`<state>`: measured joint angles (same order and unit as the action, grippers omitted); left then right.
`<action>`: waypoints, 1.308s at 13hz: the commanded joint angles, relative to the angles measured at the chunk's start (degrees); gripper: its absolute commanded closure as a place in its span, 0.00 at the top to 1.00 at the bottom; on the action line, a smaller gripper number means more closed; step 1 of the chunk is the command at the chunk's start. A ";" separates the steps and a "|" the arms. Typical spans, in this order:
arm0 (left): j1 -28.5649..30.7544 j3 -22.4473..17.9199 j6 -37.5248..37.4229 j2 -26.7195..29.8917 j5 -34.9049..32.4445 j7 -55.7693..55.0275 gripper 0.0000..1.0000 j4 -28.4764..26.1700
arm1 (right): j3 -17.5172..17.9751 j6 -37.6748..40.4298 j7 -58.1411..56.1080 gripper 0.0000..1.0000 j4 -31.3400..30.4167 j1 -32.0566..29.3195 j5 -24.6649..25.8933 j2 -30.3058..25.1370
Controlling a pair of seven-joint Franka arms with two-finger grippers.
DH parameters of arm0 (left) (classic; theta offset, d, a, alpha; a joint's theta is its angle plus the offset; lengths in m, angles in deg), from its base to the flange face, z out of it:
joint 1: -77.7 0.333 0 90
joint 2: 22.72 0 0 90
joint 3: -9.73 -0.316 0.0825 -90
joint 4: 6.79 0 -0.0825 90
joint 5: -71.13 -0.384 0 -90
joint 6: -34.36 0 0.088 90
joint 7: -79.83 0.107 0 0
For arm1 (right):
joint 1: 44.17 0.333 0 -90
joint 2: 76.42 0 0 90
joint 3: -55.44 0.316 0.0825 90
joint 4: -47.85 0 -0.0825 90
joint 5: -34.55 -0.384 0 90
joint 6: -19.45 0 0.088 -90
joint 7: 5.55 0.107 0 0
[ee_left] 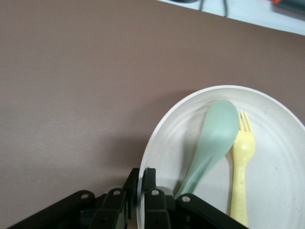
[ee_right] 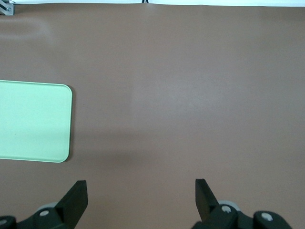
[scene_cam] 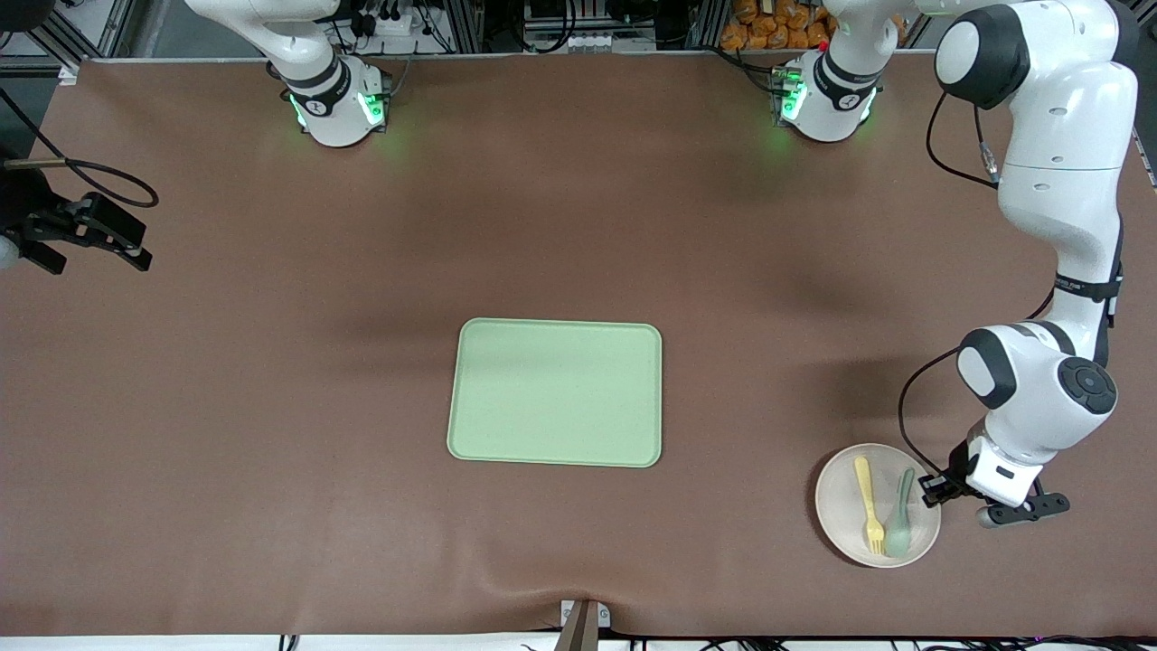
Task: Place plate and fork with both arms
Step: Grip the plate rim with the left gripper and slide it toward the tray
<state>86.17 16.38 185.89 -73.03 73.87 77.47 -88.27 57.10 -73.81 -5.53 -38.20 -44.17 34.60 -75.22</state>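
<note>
The pale plate [scene_cam: 839, 508] is held a little above the table toward the left arm's end, nearer to the front camera than the tray. The yellow fork [scene_cam: 869, 503] lies on it beside a grey-green spoon [scene_cam: 901, 520]. My left gripper [scene_cam: 935, 488] is at the plate's rim on the side toward the left arm's end. In the left wrist view the left gripper [ee_left: 141, 174] is shut on the rim of the plate [ee_left: 281, 143], one finger above it and one below; the fork [ee_left: 242, 162] and spoon [ee_left: 214, 138] lie just past it. My right gripper [scene_cam: 146, 250] waits open and empty at the right arm's end of the table.
A rectangular light-green tray [scene_cam: 556, 391] lies in the middle of the table, empty. It also shows in the right wrist view [ee_right: 33, 121], away from the open right gripper [ee_right: 141, 191]. The brown table mat [scene_cam: 271, 407] covers the table.
</note>
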 commanded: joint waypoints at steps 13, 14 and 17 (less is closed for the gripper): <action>-3.88 16.99 -1.24 8.12 0.16 -16.78 0.00 -3.51 | 0.27 0.71 -0.46 1.00 1.15 -0.78 -0.93 0.46; -5.82 16.81 -1.15 8.03 -0.37 -18.28 0.00 -3.51 | 0.27 0.79 -0.46 1.00 1.15 -0.78 -0.93 0.46; -11.71 15.41 -0.89 7.42 -2.38 -23.03 0.00 -3.42 | 0.27 0.80 -0.46 1.00 1.15 -0.78 -0.93 0.46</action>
<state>77.05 33.64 184.85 -66.96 73.27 57.69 -90.45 57.05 -73.79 -5.53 -38.20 -44.21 34.58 -75.21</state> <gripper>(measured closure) 0.943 0.000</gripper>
